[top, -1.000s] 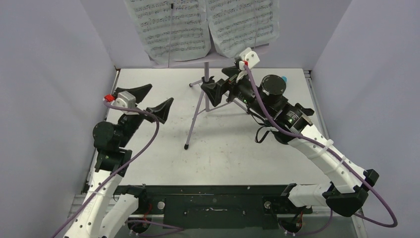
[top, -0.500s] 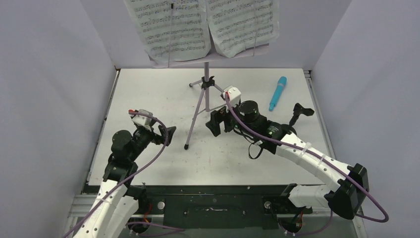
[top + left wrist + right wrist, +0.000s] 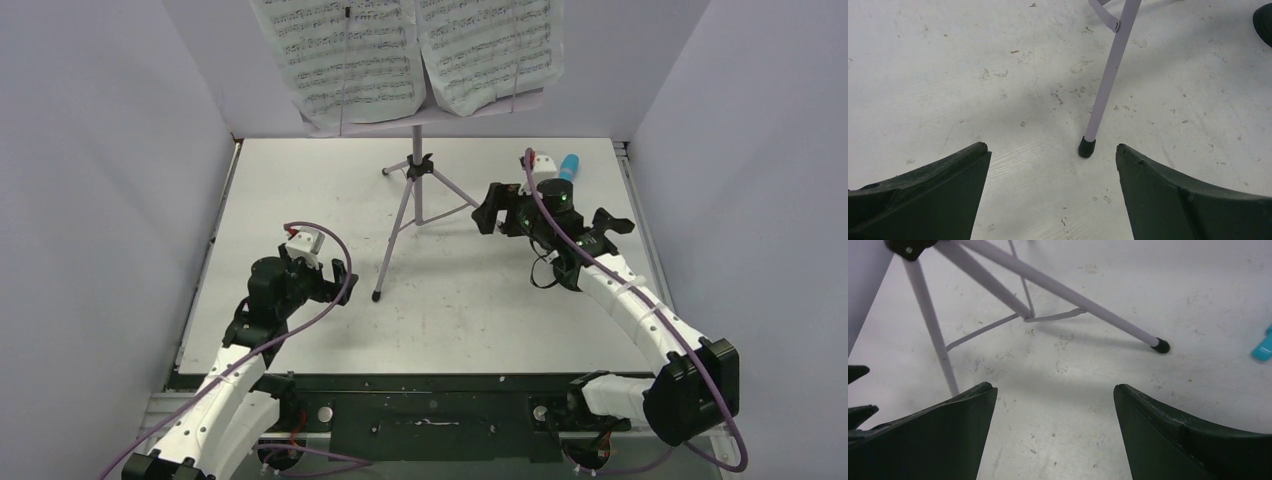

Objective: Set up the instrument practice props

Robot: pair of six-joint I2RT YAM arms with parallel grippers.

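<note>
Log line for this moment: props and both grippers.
music stand: upright, pages on it | microphone: lying on table | left gripper: open, empty, low over table | right gripper: open, empty

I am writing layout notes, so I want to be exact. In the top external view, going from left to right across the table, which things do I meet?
In order: left tool → lilac music stand → right tool → turquoise microphone → black mic stand.

The lilac music stand's tripod legs [image 3: 397,228] splay mid-tabletop [image 3: 300,190]; open surface lies left and in front of them.
</note>
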